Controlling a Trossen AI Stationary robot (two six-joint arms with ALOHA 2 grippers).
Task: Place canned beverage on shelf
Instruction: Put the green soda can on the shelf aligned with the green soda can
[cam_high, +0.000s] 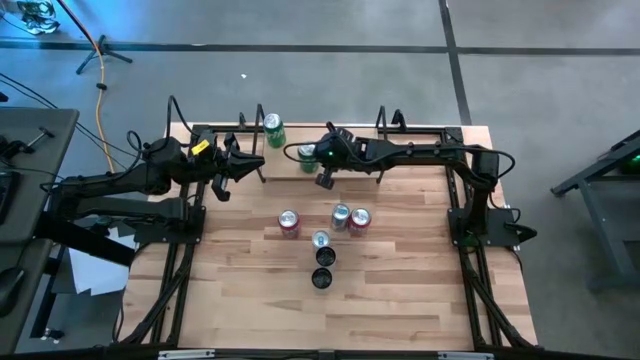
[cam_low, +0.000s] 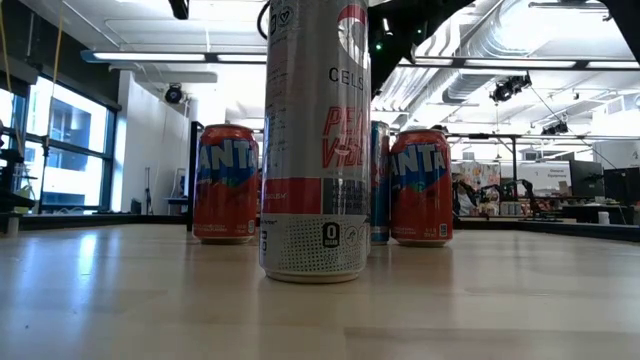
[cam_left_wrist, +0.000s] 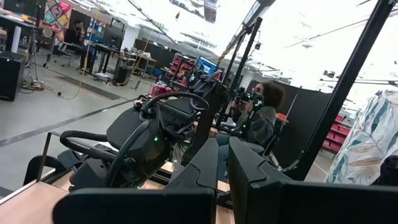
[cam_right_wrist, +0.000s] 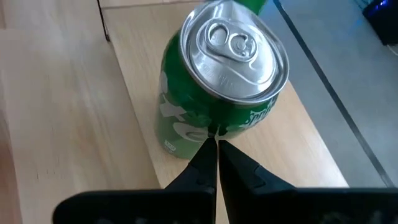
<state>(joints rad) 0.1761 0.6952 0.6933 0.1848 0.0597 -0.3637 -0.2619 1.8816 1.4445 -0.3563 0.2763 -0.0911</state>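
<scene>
- Two green cans are on the shelf (cam_high: 300, 165) at the far edge of the table: one (cam_high: 273, 129) toward its left end, another (cam_high: 306, 154) near the middle, right by the right gripper (cam_high: 322, 168).
- In the right wrist view that middle can (cam_right_wrist: 217, 93) stands upright on the pale board, lid up, just beyond the fingertips (cam_right_wrist: 208, 146). The fingers are pressed together with nothing between them, so the can is released, not grasped.
- The key relation: the can sits straight ahead of the clenched right claw, its long axis vertical, seemingly touching the tips or very nearly. Backing off should go straight away from it to avoid tipping it.
- Left gripper (cam_high: 232, 165) hangs near the shelf's left end; it is clenched.
- More cans wait mid-table: a red can (cam_high: 289, 223), a silver can (cam_high: 340, 216), another red (cam_high: 359, 221), and a tall can (cam_high: 320, 241) nearer.
- The right arm is nearer these; the next pick probably falls to it.
</scene>
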